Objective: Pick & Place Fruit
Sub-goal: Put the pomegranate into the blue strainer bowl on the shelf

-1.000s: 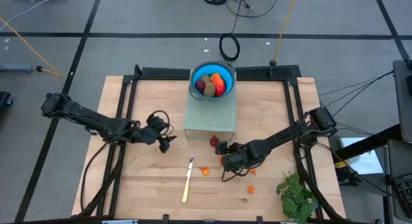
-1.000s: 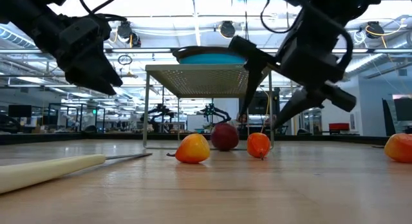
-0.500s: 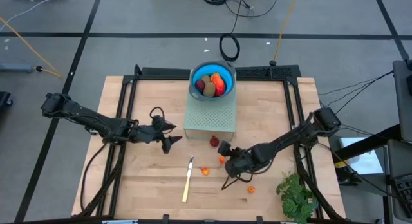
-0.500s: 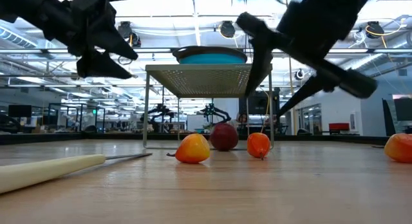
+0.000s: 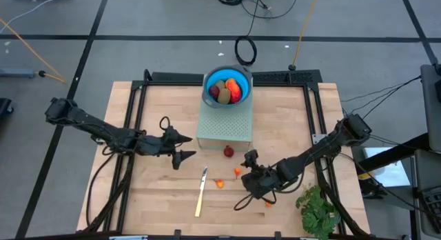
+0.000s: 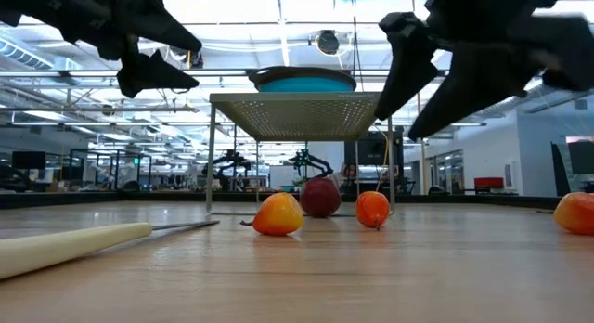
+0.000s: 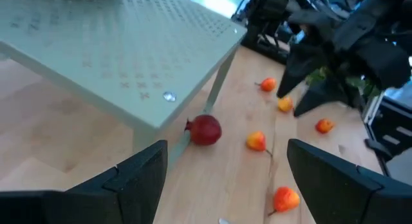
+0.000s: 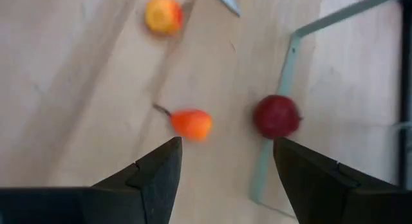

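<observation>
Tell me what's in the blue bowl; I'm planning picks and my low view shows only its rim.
Observer: The blue bowl holds a red-orange oblong fruit, an olive-brown one and a dark red one.
Operator: Right gripper carrying anything?
Observer: No, the right gripper is open and empty, a small orange fruit ahead of it.
Operator: And the left?
Observer: The left gripper is open, empty, facing a dark red ball.

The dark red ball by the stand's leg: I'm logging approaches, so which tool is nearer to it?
Right. The right tool hovers just beside the dark red ball; the left tool sits farther off on its other side.
</observation>
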`<state>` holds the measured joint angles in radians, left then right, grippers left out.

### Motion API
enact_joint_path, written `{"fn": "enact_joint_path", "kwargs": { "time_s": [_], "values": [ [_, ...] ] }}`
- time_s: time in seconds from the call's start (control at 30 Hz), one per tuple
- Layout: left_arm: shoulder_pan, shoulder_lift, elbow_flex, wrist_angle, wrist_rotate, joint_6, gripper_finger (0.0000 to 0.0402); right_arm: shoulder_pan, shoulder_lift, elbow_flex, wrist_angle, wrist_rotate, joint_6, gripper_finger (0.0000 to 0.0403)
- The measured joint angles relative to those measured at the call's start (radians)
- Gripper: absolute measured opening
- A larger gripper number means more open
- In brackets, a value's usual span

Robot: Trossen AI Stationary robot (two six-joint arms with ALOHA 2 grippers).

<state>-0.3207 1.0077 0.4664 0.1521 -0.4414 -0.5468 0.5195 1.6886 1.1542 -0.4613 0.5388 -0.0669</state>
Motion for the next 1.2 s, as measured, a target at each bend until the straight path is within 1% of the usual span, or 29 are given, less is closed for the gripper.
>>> {"fn": "enact_joint_path", "kwargs": {
  "time_s": [0.1, 0.23, 0.3, 0.53, 0.7, 0.77, 1.0, 1.1, 1.2],
  "values": [
    [-0.014, 0.000, 0.000, -0.001, -0.016, 0.007, 0.0319, 0.008, -0.001, 0.000, 0.077, -0.043, 0.134, 0.0239],
    [-0.028, 0.000, 0.000, -0.001, -0.039, 0.033, 0.0319, 0.014, -0.001, 0.000, 0.198, -0.042, 0.272, 0.0239],
    [-0.029, 0.000, 0.000, -0.002, -0.046, 0.048, 0.0319, 0.013, -0.001, 0.000, 0.226, -0.041, 0.325, 0.0239],
    [-0.029, 0.000, 0.000, -0.012, -0.048, 0.055, 0.0319, 0.013, -0.001, 0.000, 0.226, -0.042, 0.557, 0.0239],
    [-0.033, 0.000, 0.000, -0.028, -0.049, 0.077, 0.0319, 0.025, -0.001, 0.000, 0.225, -0.043, 0.641, 0.0239],
    [-0.039, 0.000, 0.000, -0.028, -0.049, 0.087, 0.0319, 0.035, -0.001, 0.000, 0.226, -0.049, 0.699, 0.0239],
    [-0.072, 0.000, 0.000, -0.028, -0.057, 0.137, 0.0319, 0.079, -0.003, 0.000, 0.226, -0.143, 1.028, 0.0239],
    [-0.079, 0.000, 0.000, -0.028, -0.058, 0.153, 0.0319, 0.104, -0.003, 0.000, 0.225, -0.138, 1.094, 0.0227],
    [-0.083, 0.000, 0.000, -0.027, -0.057, 0.153, 0.0319, 0.123, -0.004, 0.000, 0.225, -0.117, 1.114, 0.0198]
  ]
}}
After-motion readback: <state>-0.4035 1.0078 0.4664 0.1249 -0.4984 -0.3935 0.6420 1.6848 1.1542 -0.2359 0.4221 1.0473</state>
